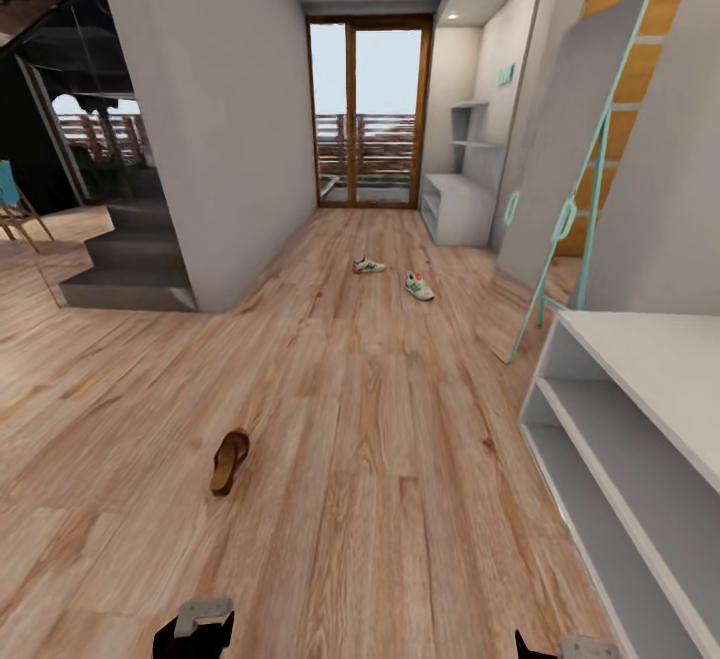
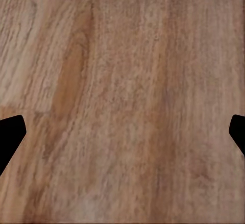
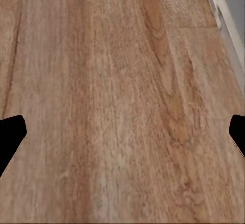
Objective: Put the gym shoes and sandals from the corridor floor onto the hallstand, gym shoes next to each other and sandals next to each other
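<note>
Two gym shoes, cream-white with green stripes, lie apart on the corridor floor [image 1: 360,409] far ahead: one [image 1: 368,265] to the left, the other [image 1: 419,286] slightly nearer. One dark brown sandal [image 1: 229,460] lies on the planks closer to me, at the left. The hallstand [image 1: 458,207], pale grey with two wall shelves above, stands at the far right by the glass door. My left gripper [image 1: 193,634] [image 2: 122,137] and right gripper [image 1: 548,647] [image 3: 122,137] hang low over bare floor, both open with nothing between the fingers.
A long white low shelving unit [image 1: 640,419] runs along the near right wall. A teal-framed mirror [image 1: 575,149] leans against the right wall beyond it. Grey stairs [image 1: 130,274] and a wall corner [image 1: 215,139] stand at the left. The corridor ends at a glass door [image 1: 368,114].
</note>
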Robot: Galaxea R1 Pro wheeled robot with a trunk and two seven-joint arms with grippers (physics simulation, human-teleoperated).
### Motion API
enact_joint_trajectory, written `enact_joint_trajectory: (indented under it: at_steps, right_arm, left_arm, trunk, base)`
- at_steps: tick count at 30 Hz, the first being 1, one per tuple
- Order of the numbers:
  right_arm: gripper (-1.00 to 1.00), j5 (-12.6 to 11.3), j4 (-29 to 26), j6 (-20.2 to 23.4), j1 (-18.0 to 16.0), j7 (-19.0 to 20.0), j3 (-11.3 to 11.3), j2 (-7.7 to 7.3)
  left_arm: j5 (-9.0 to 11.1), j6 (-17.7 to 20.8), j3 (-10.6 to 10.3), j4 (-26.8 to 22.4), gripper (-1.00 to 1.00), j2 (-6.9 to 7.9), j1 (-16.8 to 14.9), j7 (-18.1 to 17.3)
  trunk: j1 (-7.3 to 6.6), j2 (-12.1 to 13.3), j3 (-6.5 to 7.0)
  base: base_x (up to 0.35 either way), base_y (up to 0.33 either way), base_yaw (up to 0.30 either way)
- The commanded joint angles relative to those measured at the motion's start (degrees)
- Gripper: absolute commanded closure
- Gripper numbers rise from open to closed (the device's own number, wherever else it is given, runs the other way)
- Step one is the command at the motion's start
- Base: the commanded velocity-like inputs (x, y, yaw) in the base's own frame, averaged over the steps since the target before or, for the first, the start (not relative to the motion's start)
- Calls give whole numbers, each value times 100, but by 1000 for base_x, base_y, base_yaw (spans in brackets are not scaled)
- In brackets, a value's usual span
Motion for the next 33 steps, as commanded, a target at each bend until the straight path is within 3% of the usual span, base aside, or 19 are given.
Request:
enact_joint_trajectory:
  at_steps: [1, 20, 33]
  right_arm:
    - [-100, 7, 4, -18, -3, 3, -9, 1]
    - [-100, 7, 4, -18, -3, 3, -9, 5]
    - [-100, 7, -3, -22, -3, -1, -9, 9]
  left_arm:
    - [38, -18, -3, 3, -100, 0, -3, -4]
    - [41, -18, -3, 0, -100, 0, -3, -4]
    - [39, -23, -3, 0, -100, 0, -3, -4]
  trunk:
    - [2, -2, -5]
    - [2, -2, -5]
    - [2, -2, -5]
  base:
    - [340, 0, 0]
    - [340, 0, -1]
    - [340, 0, -131]
